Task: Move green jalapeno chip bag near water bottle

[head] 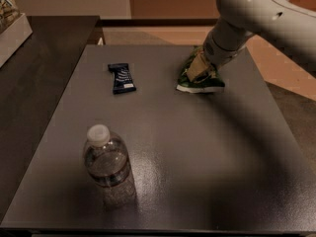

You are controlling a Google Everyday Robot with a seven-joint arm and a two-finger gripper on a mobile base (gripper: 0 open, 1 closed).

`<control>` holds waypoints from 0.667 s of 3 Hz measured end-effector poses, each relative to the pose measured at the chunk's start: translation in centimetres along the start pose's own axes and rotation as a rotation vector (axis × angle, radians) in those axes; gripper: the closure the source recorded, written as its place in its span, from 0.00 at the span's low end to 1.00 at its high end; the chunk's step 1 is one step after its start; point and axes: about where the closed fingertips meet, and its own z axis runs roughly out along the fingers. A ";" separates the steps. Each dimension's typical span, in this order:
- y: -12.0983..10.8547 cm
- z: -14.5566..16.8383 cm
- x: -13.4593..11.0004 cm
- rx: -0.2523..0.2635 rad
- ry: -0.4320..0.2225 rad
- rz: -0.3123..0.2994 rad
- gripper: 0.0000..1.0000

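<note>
The green jalapeno chip bag (pixel 201 82) lies on the grey table at the far right, its white bottom edge facing the front. My gripper (pixel 198 68) comes down from the white arm (pixel 247 14) and sits right on top of the bag, covering its middle. The water bottle (pixel 107 163) stands upright at the near left of the table, clear with a white cap, well apart from the bag.
A small dark blue wrapper (pixel 121 78) lies at the far left of the grey table (pixel 197 157). A darker counter (pixel 34 83) adjoins the table on the left, with a white box (pixel 10 28) at its far corner.
</note>
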 end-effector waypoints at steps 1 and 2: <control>0.0 0.0 0.0 0.000 0.000 0.000 1.00; 0.0 0.0 0.0 0.000 0.000 0.000 1.00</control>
